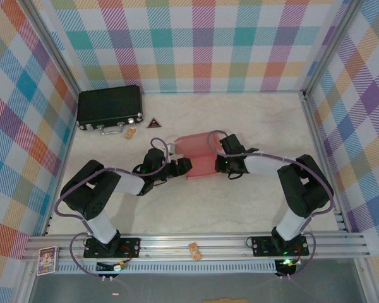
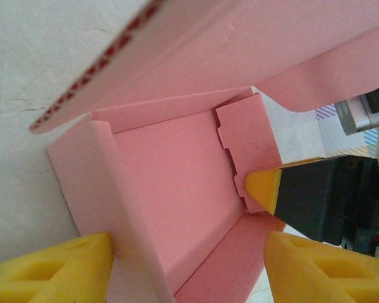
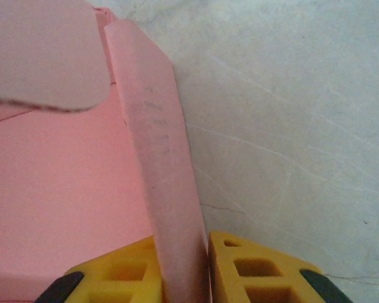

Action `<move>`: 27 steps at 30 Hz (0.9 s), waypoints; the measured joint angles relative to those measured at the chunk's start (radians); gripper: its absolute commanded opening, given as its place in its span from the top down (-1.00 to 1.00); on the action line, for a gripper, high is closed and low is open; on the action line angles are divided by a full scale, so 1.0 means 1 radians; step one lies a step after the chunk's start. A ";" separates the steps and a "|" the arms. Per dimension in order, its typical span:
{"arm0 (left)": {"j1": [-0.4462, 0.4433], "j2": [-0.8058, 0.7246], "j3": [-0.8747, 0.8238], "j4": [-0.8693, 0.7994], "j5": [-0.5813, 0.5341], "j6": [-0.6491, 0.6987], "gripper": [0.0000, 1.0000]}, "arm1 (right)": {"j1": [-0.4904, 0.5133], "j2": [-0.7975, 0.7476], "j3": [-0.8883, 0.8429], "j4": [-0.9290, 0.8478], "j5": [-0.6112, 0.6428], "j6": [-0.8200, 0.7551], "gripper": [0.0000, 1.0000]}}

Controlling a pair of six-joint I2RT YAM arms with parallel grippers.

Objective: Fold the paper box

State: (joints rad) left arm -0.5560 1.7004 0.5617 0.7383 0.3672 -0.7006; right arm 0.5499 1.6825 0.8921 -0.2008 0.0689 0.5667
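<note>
Salmon-pink card paper box (image 1: 199, 146) partly folded, lying on pale tabletop (image 1: 240, 208). Left gripper (image 1: 182, 167) at box's near-left edge. Right gripper (image 1: 218, 164) at box's right side. Black rectangular hard case with metal latches (image 1: 109, 107) well behind-left of box. Small dark red-edged triangle (image 1: 154, 123) near, behind-left of box.

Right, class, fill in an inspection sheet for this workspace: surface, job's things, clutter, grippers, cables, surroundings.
surface: pale table, faintly veined
job's things: pink box, part folded, sides up, lid flap open
clutter: black case, dark triangle, tan scrap, far left
grippers: left gripper open astride box; right gripper shut on a box side
cables: purple cables looping along both arms
surroundings: plaid walls, metal frame
</note>
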 measured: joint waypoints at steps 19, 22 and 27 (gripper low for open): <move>0.000 0.029 0.005 0.014 0.007 -0.014 -0.24 | 0.028 0.000 0.017 -0.056 0.115 -0.007 0.43; 0.000 0.033 0.032 -0.023 0.006 0.000 -0.25 | 0.027 0.000 0.021 -0.067 0.117 -0.009 0.36; 0.000 0.039 0.084 -0.073 -0.010 0.024 -0.25 | 0.027 -0.003 0.040 -0.090 0.131 -0.019 0.27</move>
State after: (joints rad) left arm -0.5560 1.7397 0.6460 0.6655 0.3573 -0.6765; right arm 0.5774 1.6791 0.9321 -0.2909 0.2001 0.5472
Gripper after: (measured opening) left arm 0.626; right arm 0.355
